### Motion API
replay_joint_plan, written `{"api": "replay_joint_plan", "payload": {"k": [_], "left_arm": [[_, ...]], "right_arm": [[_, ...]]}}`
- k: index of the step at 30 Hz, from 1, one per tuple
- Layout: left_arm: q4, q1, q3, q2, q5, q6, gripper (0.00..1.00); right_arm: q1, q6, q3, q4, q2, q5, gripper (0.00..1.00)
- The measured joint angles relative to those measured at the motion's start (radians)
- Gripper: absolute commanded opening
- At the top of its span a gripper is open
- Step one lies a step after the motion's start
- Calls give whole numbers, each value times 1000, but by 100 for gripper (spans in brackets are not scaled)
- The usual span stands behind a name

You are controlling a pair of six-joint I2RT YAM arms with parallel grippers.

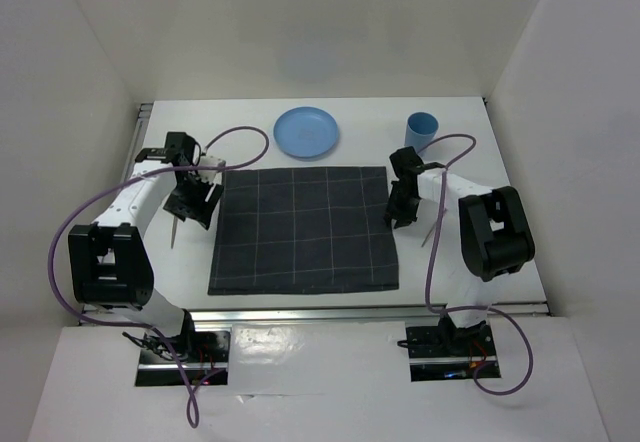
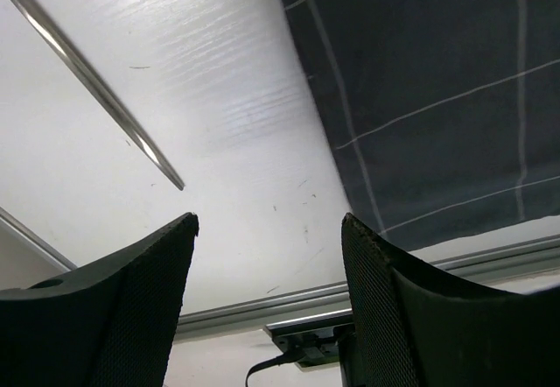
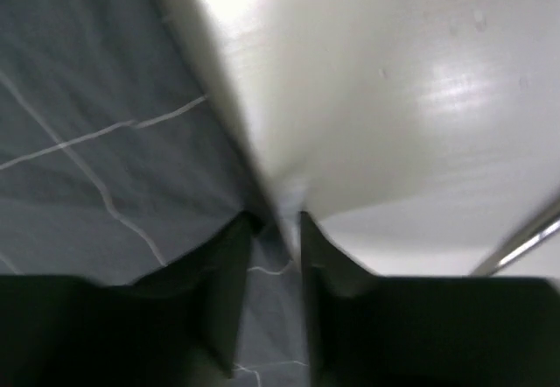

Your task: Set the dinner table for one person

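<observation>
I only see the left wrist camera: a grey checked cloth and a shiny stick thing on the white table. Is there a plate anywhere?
Observer: Yes. A blue plate sits on the table just beyond the far edge of the cloth mat, not on it.
Operator: Is there a cup too?
Observer: A blue cup stands upright to the right of the plate, apart from it.
Operator: Where's the other arm?
Observer: The right gripper hangs at the mat's right edge.
</observation>
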Motion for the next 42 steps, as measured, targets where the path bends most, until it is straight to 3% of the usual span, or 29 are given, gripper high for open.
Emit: {"api": "replay_joint_plan", "payload": {"k": [1, 3, 5, 15, 18, 20, 25, 35, 38, 39, 42], "left_arm": [[4, 7, -8, 0, 1, 1, 74], [8, 18, -29, 0, -2, 4, 74], [11, 33, -55, 0, -10, 7, 74], [12, 76, -71, 0, -9, 17, 74], [11, 76, -71, 0, -8, 28, 74], [11, 76, -71, 0, -8, 33, 74], [10, 80, -71, 0, -8, 34, 74], [11, 86, -70, 0, -8, 34, 74], [11, 86, -70, 3, -9, 34, 74], [11, 86, -70, 4, -9, 34, 74], [9, 92, -67, 5, -9, 34, 74]], "right_arm": [[-9, -15, 0, 20, 2, -18, 16], [-18, -27, -6, 50, 2, -39, 5], [-31, -42, -19, 74, -1, -66, 0], [-116, -46, -40, 105, -11, -113, 0], [-117, -50, -46, 113, -15, -116, 20], [-117, -59, -46, 114, -15, -122, 21], [-117, -64, -58, 113, -34, -133, 0], [-117, -17, -137, 142, -79, -195, 0], [-117, -13, -135, 140, -79, -193, 25], [-117, -16, -131, 137, -79, -190, 42], [-116, -21, -109, 118, -89, -161, 60]]}}
